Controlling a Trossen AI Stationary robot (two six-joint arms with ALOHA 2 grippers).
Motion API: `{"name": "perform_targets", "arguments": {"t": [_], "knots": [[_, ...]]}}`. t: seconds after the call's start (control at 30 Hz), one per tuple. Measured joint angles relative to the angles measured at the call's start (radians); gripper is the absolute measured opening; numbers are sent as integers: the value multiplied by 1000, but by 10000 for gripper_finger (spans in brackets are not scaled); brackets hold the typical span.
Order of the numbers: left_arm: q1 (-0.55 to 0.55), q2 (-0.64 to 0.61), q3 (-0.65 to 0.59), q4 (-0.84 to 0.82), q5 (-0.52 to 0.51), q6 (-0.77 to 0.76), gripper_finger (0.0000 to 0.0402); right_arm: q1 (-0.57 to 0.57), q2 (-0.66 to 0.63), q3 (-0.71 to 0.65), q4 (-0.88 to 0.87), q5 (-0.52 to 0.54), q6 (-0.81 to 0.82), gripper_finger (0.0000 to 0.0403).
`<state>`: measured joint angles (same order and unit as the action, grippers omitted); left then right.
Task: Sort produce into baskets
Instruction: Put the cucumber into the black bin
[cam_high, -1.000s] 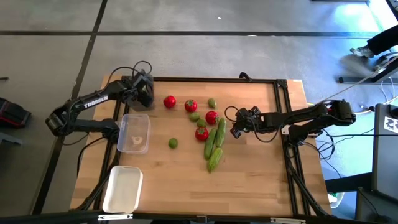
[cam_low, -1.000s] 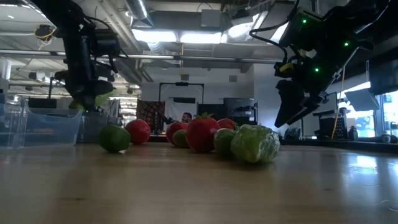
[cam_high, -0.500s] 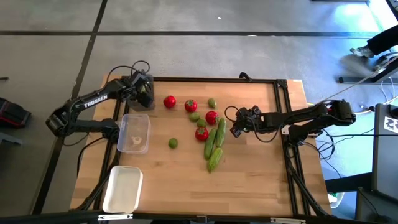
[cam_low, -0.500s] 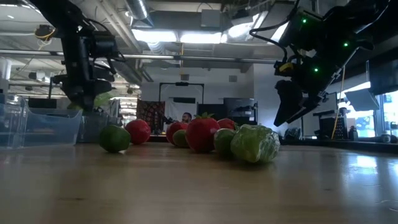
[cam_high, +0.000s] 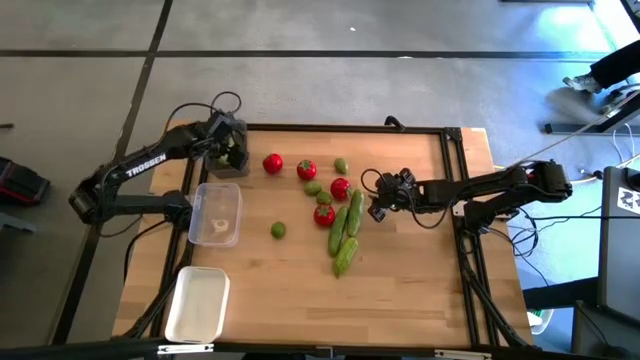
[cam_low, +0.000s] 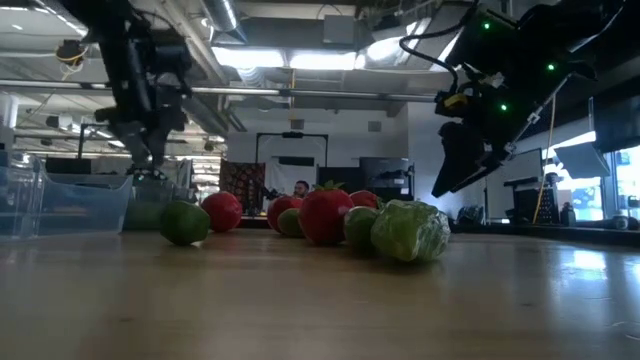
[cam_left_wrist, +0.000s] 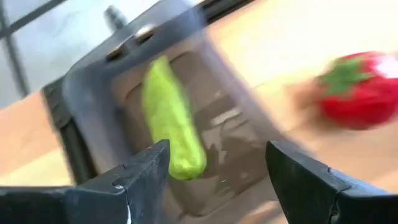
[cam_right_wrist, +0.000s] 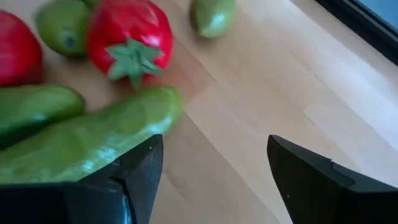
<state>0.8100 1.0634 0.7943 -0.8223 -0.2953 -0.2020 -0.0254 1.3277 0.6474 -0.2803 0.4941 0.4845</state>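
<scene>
Left gripper (cam_left_wrist: 211, 180) open above dark grey basket (cam_left_wrist: 93, 81) holding cucumber (cam_left_wrist: 171, 127).

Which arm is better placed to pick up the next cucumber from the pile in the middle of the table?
Probably the right. The right gripper hovers open just beside the cucumbers, one lying right at its fingers in the wrist view. The left gripper is across the table, open over the dark grey tray.
</scene>
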Motion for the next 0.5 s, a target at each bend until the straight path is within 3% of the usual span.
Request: {"name": "perform_targets", "arguments": {"t": [0.33,0.5], "knots": [[-226,-73,14,125,51,17,262,85,0,63,14,-170,-140,273],[-314,-66,14,206,53,40,262,130,8,64,134,-229,-193,273]]}}
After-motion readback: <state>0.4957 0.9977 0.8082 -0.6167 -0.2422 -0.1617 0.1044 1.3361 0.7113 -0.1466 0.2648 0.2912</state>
